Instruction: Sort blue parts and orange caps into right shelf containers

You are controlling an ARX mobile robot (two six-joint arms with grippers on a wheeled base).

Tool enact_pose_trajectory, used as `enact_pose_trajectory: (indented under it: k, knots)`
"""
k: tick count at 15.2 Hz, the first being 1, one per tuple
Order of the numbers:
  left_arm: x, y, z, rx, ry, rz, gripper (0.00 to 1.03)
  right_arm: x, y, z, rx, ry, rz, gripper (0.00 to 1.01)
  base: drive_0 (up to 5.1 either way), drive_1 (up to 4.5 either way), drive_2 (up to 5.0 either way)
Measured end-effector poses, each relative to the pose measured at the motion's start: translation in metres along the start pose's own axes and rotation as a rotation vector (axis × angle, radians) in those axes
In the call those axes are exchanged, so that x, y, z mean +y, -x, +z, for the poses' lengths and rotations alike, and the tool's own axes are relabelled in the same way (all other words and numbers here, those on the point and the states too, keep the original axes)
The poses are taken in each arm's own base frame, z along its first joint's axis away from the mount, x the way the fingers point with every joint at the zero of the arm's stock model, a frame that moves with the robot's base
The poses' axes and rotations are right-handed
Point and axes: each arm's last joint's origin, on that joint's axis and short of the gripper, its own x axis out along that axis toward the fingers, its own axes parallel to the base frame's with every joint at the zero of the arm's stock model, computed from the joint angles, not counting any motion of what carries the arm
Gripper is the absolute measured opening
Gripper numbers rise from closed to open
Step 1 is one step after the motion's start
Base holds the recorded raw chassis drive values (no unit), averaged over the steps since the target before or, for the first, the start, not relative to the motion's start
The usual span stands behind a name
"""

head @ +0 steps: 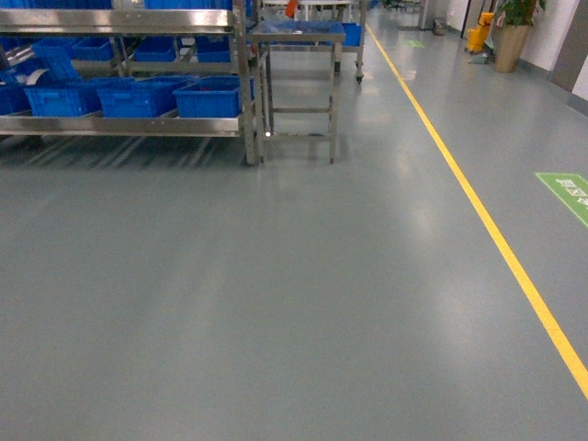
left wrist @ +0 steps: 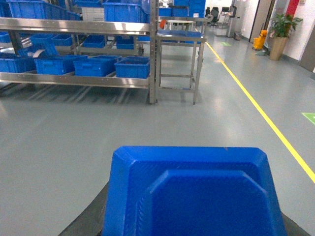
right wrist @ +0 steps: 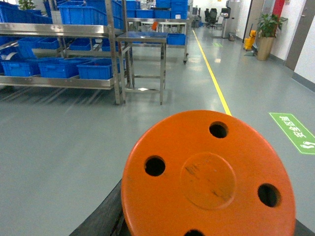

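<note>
- The robot stands out on the open grey floor, well apart from the steel shelf at the far left, so by my reckoning the sorting proper has not started.
- In the left wrist view a blue part, a moulded piece with bevelled corners, fills the lower frame right in front of the camera. It looks to be carried by the left claw, though the fingers themselves are hidden, so I cannot tell how the claw is set.
- In the right wrist view an orange cap, seen end-on as a round face with small holes, sits just as close to that camera. Again it seems held by the right claw, but the fingers are out of sight and I cannot say.
- Neither arm shows in the head view.
- The blue bins wait in a row on the lower shelf, with a small steel desk just beside the rack.
- Judging from this, both pieces appear picked up already. What is left is the drive to the shelf and the drop of each piece into its bin.
</note>
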Motion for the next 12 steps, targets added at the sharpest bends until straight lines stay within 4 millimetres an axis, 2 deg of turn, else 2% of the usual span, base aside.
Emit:
enact_pose_trajectory:
  k: [12]
  knots:
    - [-0.0001, 0.0, -0.0001, 0.001, 0.0, -0.002, 0.41, 0.0, 0.0, -0.0004, 0.004, 0.0, 0.0, 0.43, 0.1, 4.41, -4.3]
